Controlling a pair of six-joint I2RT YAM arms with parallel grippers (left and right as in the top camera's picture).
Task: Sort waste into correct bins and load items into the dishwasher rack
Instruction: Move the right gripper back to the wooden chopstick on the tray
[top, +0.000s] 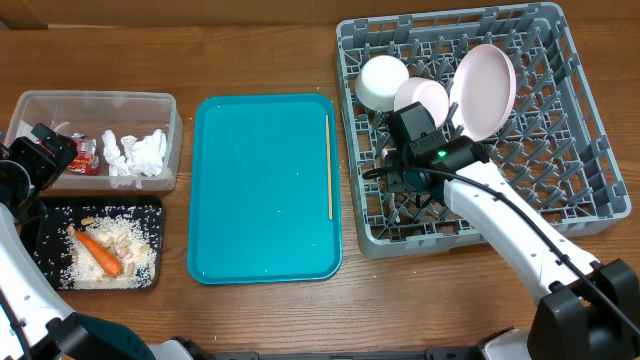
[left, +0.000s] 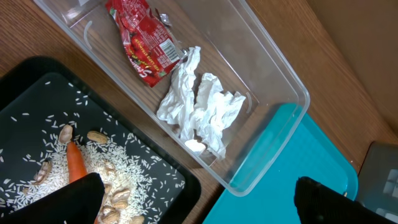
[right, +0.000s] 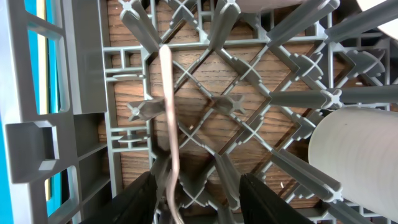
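The grey dishwasher rack (top: 590, 150) holds a white bowl (top: 382, 82), a smaller white bowl or cup (top: 422, 97) and an upright pale pink plate (top: 484, 90). My right gripper (top: 408, 180) is down inside the rack, open (right: 196, 199). A thin pale utensil, seemingly the fork handle (right: 168, 93), lies on the lattice (right: 273, 99) by its left finger. One wooden chopstick (top: 329, 165) lies on the teal tray (top: 265, 190). My left gripper (top: 40, 155) is open and empty (left: 193, 205) above the bins.
The clear tub (top: 100, 97) holds the red wrapper (left: 143, 43) and crumpled tissue (left: 199, 106). The black tray (top: 155, 205) holds the carrot (left: 76, 162), rice (left: 124, 162) and several tan nut-like bits (left: 96, 135). A white bowl's side (right: 354, 155) stands close right of my right gripper.
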